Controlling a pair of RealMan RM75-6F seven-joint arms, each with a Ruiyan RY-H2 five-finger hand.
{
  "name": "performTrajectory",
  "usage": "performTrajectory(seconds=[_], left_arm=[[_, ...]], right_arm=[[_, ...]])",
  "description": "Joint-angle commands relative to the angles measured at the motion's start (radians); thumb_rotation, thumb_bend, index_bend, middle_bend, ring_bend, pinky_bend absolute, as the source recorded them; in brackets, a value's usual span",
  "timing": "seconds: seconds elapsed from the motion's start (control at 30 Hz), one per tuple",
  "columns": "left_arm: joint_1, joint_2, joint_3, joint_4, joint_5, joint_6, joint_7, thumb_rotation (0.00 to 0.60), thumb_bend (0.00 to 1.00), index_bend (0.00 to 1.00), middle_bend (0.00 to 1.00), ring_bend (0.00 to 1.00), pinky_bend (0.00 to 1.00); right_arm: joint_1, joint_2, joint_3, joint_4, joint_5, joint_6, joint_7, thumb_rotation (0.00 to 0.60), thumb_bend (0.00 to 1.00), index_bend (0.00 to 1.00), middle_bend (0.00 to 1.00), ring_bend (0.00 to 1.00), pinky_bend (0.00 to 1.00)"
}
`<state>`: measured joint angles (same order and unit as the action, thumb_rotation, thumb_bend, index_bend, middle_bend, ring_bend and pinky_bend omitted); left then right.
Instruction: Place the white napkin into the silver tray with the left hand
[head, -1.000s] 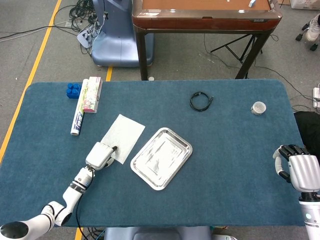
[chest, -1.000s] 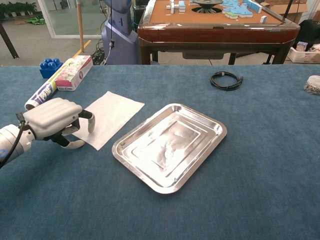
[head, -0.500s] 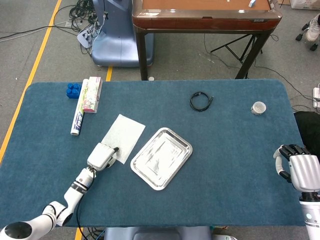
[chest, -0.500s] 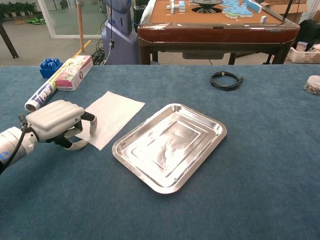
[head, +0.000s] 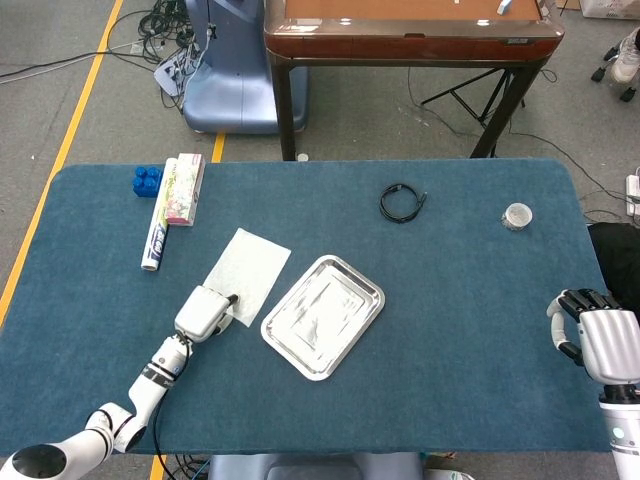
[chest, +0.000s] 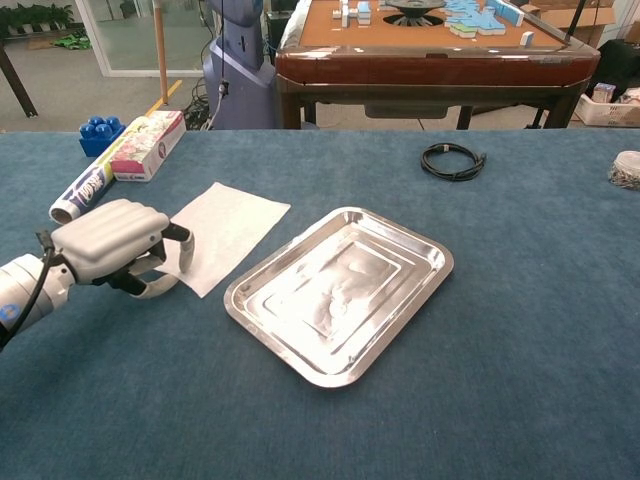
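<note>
The white napkin (head: 246, 270) (chest: 224, 230) lies flat on the blue table, left of the silver tray (head: 323, 316) (chest: 340, 291). My left hand (head: 203, 313) (chest: 112, 248) sits on the napkin's near corner, its fingers curled over it. A fingertip presses on top of the sheet and the thumb closes in at its edge, pinching the corner. The tray has nothing in it. My right hand (head: 598, 342) rests at the table's near right edge, far from both, holding nothing, and appears only in the head view.
At the far left lie a roll in a printed wrapper (head: 155, 243), a flat box (head: 185, 188) and blue blocks (head: 147, 179). A black cable coil (head: 402, 202) and a small round container (head: 517, 215) sit at the back right. A wooden table stands beyond.
My left hand has crept slightly toward the tray, and its thumb and finger have drawn closer together on the napkin's corner. The right hand has not moved.
</note>
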<state>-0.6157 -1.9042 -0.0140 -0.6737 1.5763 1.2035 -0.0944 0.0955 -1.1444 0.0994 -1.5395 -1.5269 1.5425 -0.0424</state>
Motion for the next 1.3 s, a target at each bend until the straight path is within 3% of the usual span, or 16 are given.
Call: performTrajectory(seconds=[0.03, 0.77, 1.03, 1.3], left_arm=[[0.001, 0.0, -0.003, -0.002, -0.003, 0.003, -0.001, 0.6, 0.4, 0.53, 1.0, 1.0, 1.0], [0.013, 0.057, -0.027, -0.091, -0.019, 0.037, 0.029, 0.6, 0.43, 0.58, 1.0, 1.0, 1.0], [0.007, 0.122, -0.057, -0.229, -0.04, 0.036, 0.074, 0.6, 0.44, 0.59, 1.0, 1.0, 1.0], [-0.006, 0.195, -0.099, -0.44, -0.1, -0.018, 0.192, 0.6, 0.45, 0.61, 1.0, 1.0, 1.0]], right_arm=[[0.0, 0.0, 0.0, 0.001, 0.001, -0.001, -0.001, 0.6, 0.48, 0.55, 0.49, 0.37, 0.45], [0.0, -0.001, 0.0, 0.0, 0.0, 0.0, -0.004, 0.6, 0.48, 0.55, 0.49, 0.37, 0.45], [-0.001, 0.0, 0.002, -0.001, 0.0, 0.003, -0.004, 0.6, 0.48, 0.55, 0.49, 0.37, 0.45], [-0.001, -0.001, 0.001, -0.001, 0.002, 0.0, -0.005, 0.6, 0.48, 0.55, 0.49, 0.37, 0.45]])
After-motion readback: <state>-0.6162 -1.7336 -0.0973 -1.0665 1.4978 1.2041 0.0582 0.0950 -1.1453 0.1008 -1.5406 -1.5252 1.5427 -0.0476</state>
